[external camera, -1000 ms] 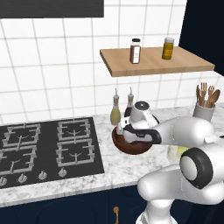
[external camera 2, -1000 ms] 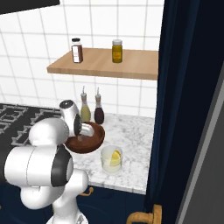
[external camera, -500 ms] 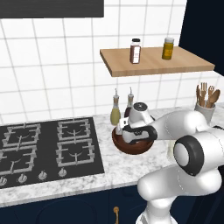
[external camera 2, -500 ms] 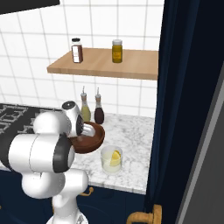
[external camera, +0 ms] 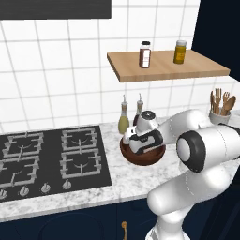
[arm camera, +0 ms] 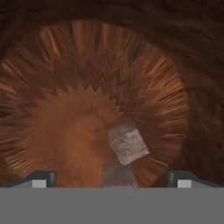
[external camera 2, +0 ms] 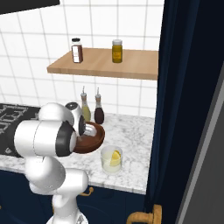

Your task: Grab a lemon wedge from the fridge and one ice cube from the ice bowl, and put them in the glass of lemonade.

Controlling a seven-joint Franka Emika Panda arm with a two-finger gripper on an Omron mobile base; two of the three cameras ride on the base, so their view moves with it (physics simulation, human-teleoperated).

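Reaching down into the ice bowl on the marble tabletop, just beside the glass of lemonade. Already floating in that glass: the lemon wedge, so judging the fridge half done. Standing wide open and holding nothing, jaws of the gripper bracketing the bowl floor. Lying between them, not yet grasped: one ice cube. Remaining: closing, lifting, dropping into the glass.

Kitchen, gas hob, white wall tiles, marble counter
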